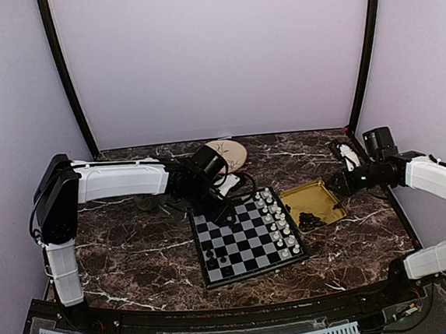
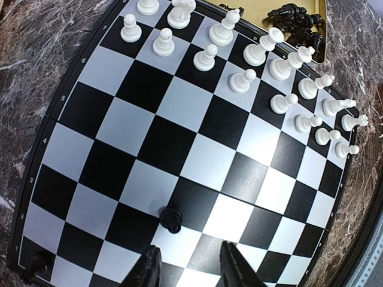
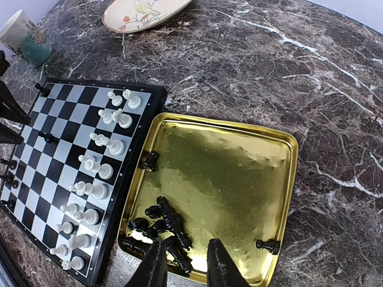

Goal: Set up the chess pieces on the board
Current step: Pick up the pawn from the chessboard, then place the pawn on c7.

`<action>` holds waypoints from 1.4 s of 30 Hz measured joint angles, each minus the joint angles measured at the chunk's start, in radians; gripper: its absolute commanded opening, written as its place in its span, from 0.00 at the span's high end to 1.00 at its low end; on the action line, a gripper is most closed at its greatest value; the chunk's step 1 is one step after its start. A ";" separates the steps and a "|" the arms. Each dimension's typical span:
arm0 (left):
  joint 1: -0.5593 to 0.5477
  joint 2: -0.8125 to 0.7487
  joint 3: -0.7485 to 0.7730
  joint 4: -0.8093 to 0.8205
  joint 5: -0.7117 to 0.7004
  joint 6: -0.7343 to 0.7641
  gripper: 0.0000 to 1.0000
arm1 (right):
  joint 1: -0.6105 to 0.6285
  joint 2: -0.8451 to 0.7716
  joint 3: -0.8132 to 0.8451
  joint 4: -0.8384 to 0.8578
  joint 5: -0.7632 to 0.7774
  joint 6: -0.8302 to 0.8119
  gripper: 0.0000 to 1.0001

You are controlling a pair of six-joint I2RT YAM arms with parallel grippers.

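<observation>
**Black side part-built.** White pieces [image 2: 239,81] fill two rows at the upper right of the board [image 2: 149,143]. Only a few black pieces stand on it, one pawn [image 2: 172,219] at lower centre. The left hand [image 2: 187,263] hovers just below that pawn, fingers spread and empty. Most black pieces [image 3: 164,227] lie heaped at the lower left of the yellow tray [image 3: 239,173] on the tabletop [image 3: 269,72]. The right hand [image 3: 185,248] hangs over the tray's right side, also spread and empty. The step in hand appears to be fetching the next piece. That calls for closing on one piece alone. The stray piece [image 3: 267,245] at lower right looks easier than the tangled heap.
</observation>
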 measured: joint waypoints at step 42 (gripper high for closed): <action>-0.020 -0.042 -0.039 -0.134 -0.033 0.058 1.00 | -0.002 0.001 -0.014 0.054 -0.120 -0.272 0.58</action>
